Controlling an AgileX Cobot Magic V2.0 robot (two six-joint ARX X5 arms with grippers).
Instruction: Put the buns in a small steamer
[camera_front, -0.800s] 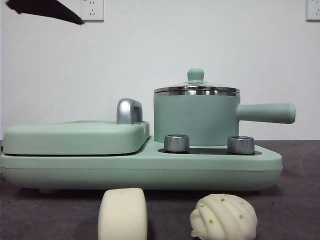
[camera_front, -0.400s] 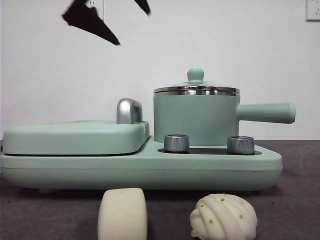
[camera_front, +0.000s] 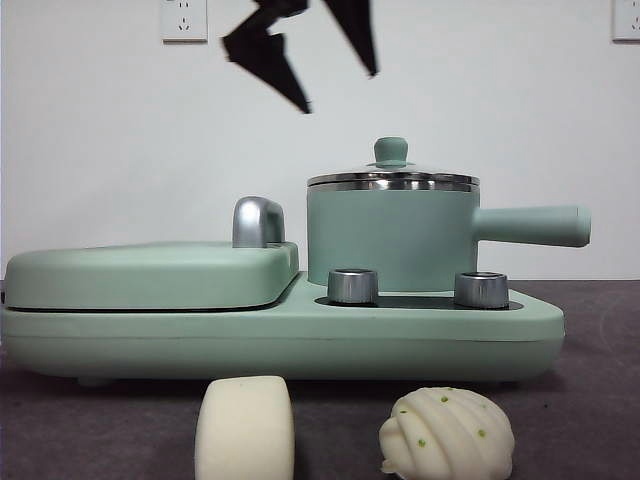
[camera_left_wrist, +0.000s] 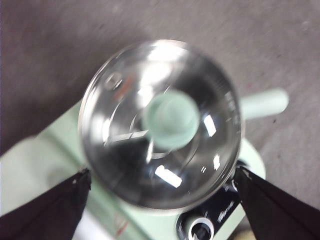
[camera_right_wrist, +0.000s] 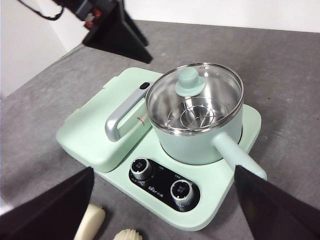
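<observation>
The two buns lie on the table in front of the cooker: a plain smooth bun (camera_front: 245, 430) and, to its right, a ridged shell-shaped bun (camera_front: 447, 435) with green specks. The mint green small steamer (camera_front: 390, 235) stands on the cooker's right side, its glass lid and green knob (camera_front: 391, 150) in place. My left gripper (camera_front: 338, 90) hangs open above and slightly left of the lid. In the left wrist view the knob (camera_left_wrist: 171, 120) sits between its spread jaws. My right gripper (camera_right_wrist: 164, 169) is open and empty, held up off to the cooker's front right.
A flat green lidded griddle (camera_front: 150, 275) with a steel handle (camera_front: 258, 222) fills the cooker's left half. Two steel dials (camera_front: 353, 286) sit on the front panel. The steamer's long handle (camera_front: 530, 226) sticks out to the right. A white wall stands behind.
My left gripper has come in from the top left corner, moving right and a little down until it is over the steamer lid. Buns and steamer have not moved.
</observation>
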